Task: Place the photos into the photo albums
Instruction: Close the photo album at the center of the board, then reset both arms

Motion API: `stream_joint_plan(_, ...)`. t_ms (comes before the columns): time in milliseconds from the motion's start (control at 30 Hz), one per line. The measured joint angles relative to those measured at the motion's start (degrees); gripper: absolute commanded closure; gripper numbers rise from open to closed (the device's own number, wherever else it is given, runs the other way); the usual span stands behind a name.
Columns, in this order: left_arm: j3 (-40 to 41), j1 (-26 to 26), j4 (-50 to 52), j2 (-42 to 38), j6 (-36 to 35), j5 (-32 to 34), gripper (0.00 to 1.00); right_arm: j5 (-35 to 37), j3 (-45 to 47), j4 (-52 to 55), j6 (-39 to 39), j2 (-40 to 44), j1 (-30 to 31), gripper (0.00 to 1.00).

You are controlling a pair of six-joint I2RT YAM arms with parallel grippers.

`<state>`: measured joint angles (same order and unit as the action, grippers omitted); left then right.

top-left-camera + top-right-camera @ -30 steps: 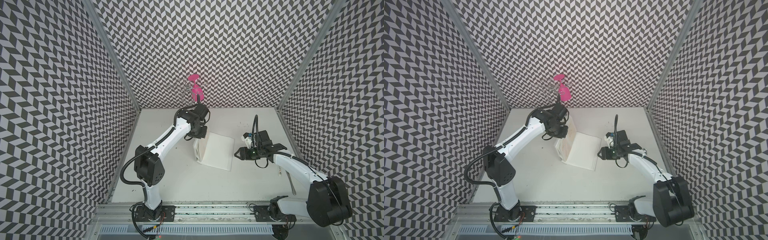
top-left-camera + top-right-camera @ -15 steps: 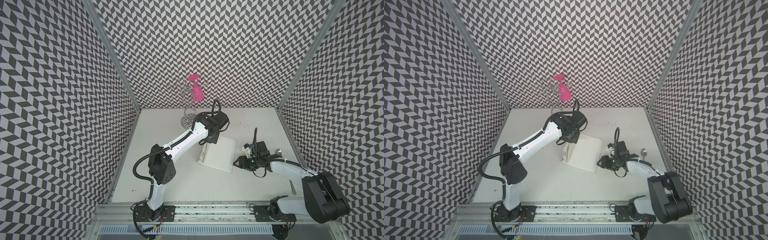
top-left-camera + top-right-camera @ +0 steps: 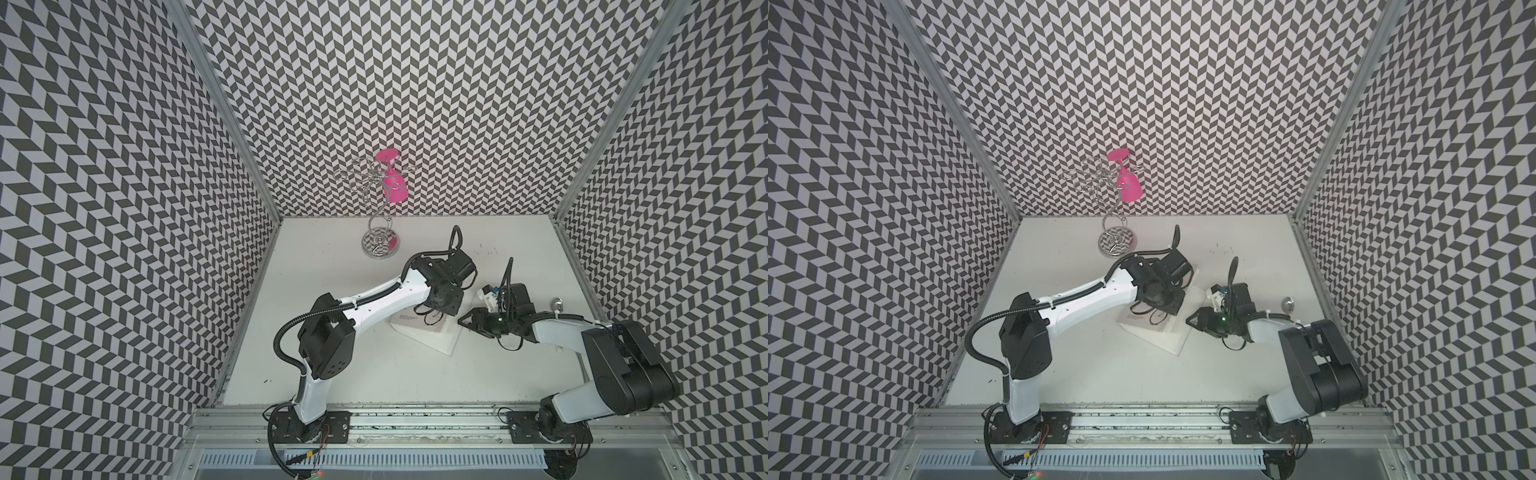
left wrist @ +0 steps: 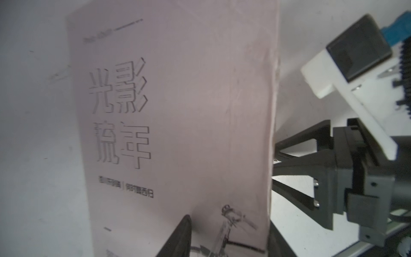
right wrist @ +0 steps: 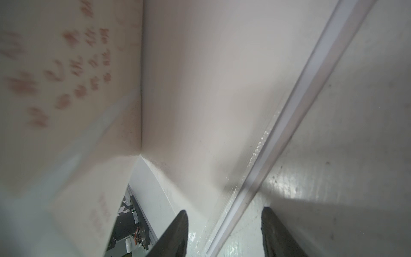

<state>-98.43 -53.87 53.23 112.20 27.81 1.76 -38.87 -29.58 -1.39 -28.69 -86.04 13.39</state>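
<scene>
Photo album (image 3: pixel 438 343): lies on the bench (image 3: pixel 374 374), right of centre and about midway between the back and front edges. It is partly open. The front cover, bearing large outlined Chinese characters and a bicycle drawing, is raised at an angle; the rest lies flat.

Photo (image 5: pixel 57 73): one cream card with reddish characters rests against the inner face of the raised cover. The print is too blurred to read.

Left end effector (image 4: pixel 224 224): positioned over the album from the left arm. One finger (image 4: pixel 178 235) shows in front of the cover's outer face and stands well off centre, so the jaws are spread. The second finger is partly visible at the cover's free edge. No pinch observed.

Right end effector (image 3: pixel 461 323): low at the album's right edge, pointing into the gap under the raised cover. The fingers (image 5: pixel 178 233) are spread, with the edge of the flat part running between them. Nothing is gripped.

Other items: wire glass rack (image 3: pixel 380 245) near the back edge, carrying an inverted pink glass (image 3: pixel 392 187). A small silver object (image 3: pixel 556 305) lies near the right edge; it cannot be identified.
</scene>
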Motion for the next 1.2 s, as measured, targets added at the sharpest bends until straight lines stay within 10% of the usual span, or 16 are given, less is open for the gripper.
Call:
stream_joint_plan(467,10.36,4.48,-24.72,-16.96,-2.58,-17.49,0.38,13.33,-3.1,11.78,0.72,16.09,-9.51,0.36)
stream_joint_plan(733,47.98,33.75,-60.26,-40.72,-4.61,-1.03,0.3,32.13,-9.05,0.33,2.78,12.85,-9.7,0.28)
stream_joint_plan(933,60.54,40.24,-73.94,-38.49,-14.19,14.43,0.29,48.83,-7.19,-11.72,12.39,5.66,-11.76,0.29)
stream_joint_plan(1200,78.47,54.25,-95.03,-31.91,-20.48,7.08,0.33,47.3,4.98,-31.01,21.31,2.62,-17.64,0.25)
